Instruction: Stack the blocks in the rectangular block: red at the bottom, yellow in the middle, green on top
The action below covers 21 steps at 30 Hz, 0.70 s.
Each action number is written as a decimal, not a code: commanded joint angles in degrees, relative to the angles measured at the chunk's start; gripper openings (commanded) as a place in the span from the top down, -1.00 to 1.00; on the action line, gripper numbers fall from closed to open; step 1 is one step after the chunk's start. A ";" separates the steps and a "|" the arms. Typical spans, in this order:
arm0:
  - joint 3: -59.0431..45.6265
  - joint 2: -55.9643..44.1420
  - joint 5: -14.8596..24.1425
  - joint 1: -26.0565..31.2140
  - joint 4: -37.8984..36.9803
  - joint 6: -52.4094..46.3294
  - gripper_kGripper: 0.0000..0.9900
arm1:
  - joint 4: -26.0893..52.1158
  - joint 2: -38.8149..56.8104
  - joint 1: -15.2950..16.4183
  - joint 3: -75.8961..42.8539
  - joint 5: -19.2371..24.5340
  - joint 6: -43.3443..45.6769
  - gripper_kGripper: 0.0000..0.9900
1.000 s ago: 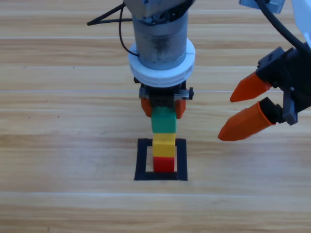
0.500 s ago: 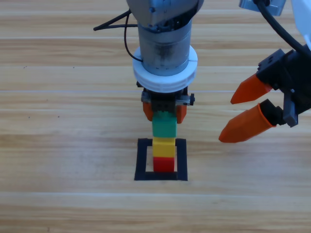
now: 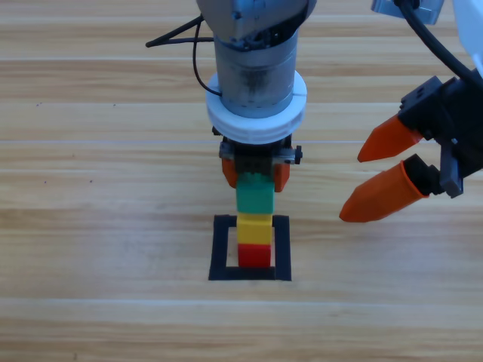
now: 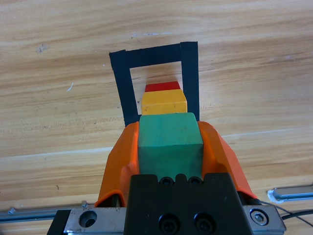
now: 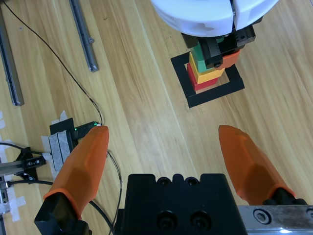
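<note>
Left claw (image 3: pixel 254 175) clamped on the green cube (image 3: pixel 254 195), held directly above the yellow cube (image 3: pixel 254 229) so the faces line up for the final placement. Yellow seated on the red cube (image 3: pixel 254 256), both inside the black tape rectangle (image 3: pixel 219 249) on the worktop (image 3: pixel 90 226). Whether green already touches yellow: not clear from these views. Right claw (image 3: pixel 386 173) parked well off to the side, spread wide and empty, out of the stack's way.
</note>
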<state>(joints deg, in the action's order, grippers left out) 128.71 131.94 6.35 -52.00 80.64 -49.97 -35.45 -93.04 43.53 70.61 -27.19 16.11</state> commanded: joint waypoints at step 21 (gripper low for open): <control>-1.62 3.33 0.41 -0.11 -0.31 0.49 1.00 | 0.29 -1.18 1.29 -1.97 -1.64 0.24 -1.00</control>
<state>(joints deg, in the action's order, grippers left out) 128.37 132.38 6.35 -52.00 80.64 -49.85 -35.45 -93.04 43.53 70.61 -27.36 16.11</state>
